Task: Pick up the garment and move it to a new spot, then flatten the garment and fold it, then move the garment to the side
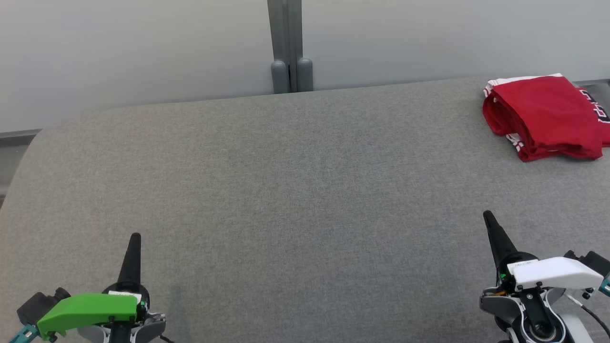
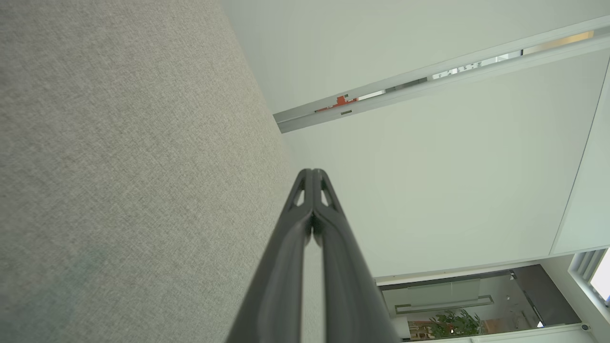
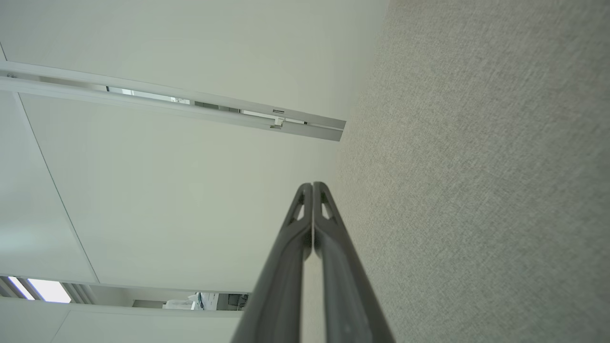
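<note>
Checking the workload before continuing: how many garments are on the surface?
1: a red garment at the far right of the grey surface; more could lie beyond the frame.

A: What lies under it all?
B: A grey woven fabric surface point(image 1: 286, 190) — broad, rounded at its far left corner.
A: And behind?
B: Pale, matte wall panels point(image 1: 143, 47), joined by a grey vertical post point(image 1: 285, 43) with two rounded caps at its foot.
A: Anything further off?
B: From the left wrist, a leafy plant point(image 2: 452, 324) and a bright window point(image 2: 601, 281); light is soft, even.
</note>
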Controlling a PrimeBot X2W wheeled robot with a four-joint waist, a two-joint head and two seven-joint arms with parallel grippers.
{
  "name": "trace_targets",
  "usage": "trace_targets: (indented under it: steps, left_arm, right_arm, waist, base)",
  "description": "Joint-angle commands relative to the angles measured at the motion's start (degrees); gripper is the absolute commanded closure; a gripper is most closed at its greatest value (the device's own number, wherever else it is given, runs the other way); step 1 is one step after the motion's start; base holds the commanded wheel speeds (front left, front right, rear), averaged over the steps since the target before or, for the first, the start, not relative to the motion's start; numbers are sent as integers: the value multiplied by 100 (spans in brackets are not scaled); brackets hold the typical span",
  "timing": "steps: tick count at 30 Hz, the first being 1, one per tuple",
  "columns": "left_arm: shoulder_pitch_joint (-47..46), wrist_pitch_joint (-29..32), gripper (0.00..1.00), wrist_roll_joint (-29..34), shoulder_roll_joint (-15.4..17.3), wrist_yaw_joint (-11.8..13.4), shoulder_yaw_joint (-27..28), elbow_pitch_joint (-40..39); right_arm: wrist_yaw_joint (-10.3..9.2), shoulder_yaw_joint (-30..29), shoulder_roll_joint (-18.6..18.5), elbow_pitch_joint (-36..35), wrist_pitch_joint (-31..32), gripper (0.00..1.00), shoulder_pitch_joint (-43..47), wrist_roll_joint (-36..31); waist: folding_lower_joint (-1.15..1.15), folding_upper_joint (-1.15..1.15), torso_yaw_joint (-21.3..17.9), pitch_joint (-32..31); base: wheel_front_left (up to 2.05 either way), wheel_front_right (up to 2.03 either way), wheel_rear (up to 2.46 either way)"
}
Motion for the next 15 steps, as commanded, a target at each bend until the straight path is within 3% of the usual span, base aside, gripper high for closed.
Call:
trace_targets:
  steps: [1, 15]
  left_arm:
    - [-146, 38, 100, -161, 36, -44, 41, 2]
    - [-296, 215, 100, -804, 18, -154, 168, 149]
  right_arm:
    - [3, -45, -3, -4, 54, 100, -116, 141]
    - [3, -188, 13, 39, 222, 100, -164, 682]
  waist:
    - [0, 0, 2, 2]
    - [0, 0, 21, 21]
  base:
    - [0, 0, 0]
    - [0, 0, 0]
